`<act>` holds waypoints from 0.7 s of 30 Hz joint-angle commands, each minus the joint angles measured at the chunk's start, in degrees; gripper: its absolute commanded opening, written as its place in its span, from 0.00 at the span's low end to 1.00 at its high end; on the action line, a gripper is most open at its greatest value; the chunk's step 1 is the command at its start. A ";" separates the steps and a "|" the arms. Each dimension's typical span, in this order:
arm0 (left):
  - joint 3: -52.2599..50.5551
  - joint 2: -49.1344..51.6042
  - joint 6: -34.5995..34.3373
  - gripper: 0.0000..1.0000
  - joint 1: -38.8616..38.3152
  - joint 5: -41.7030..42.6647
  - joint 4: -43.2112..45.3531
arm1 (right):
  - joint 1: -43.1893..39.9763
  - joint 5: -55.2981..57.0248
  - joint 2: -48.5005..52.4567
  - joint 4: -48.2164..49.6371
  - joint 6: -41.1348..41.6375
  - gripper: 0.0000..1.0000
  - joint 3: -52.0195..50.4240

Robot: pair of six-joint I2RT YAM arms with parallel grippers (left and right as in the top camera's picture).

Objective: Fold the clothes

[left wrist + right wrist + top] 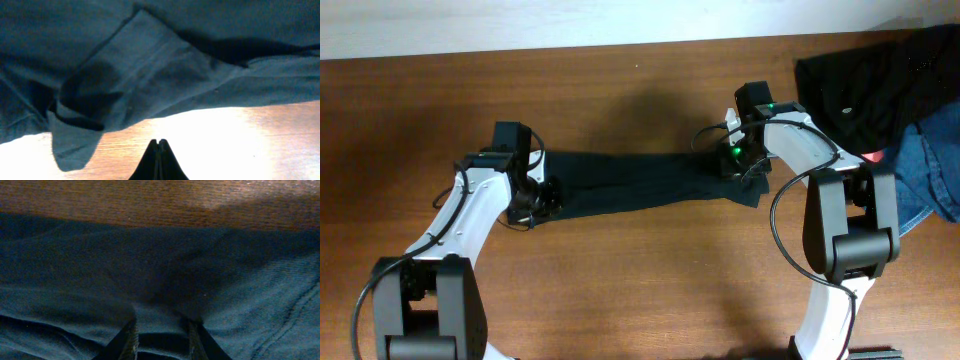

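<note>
Overhead view of a brown wooden table. The black T-shirt lies across the middle of the table as a long, narrow band running from side to side, with one arm at each end.

Your left gripper sits at the left end of the band. In the left wrist view its fingers are pressed fully together with nothing between them. They are over bare wood, and the folded cloth lies just beyond the tips.

Your right gripper sits at the right end of the shirt. In the right wrist view its two fingers stand partly apart, low over the fabric. Cloth fills the gap between them, but they are not pinching it.

A heap of dark clothing and blue denim lie in the far right corner of the table, apart from the shirt.
</note>
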 commanded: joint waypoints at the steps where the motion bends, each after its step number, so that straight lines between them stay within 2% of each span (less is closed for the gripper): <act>1: -1.38 0.11 -0.57 0.01 0.04 -3.19 0.22 | -0.17 1.88 2.03 0.28 0.20 0.29 -1.81; 10: -5.88 0.13 -2.32 0.02 0.39 -10.36 8.66 | -0.17 1.88 2.03 0.13 0.17 0.29 -1.81; 18: -8.11 0.15 -2.29 0.02 2.12 -12.20 10.58 | -0.17 1.88 2.03 0.15 0.17 0.30 -1.81; 21: -8.59 0.17 -2.32 0.02 3.23 -15.72 10.32 | -0.17 1.88 2.03 0.15 0.17 0.29 -1.81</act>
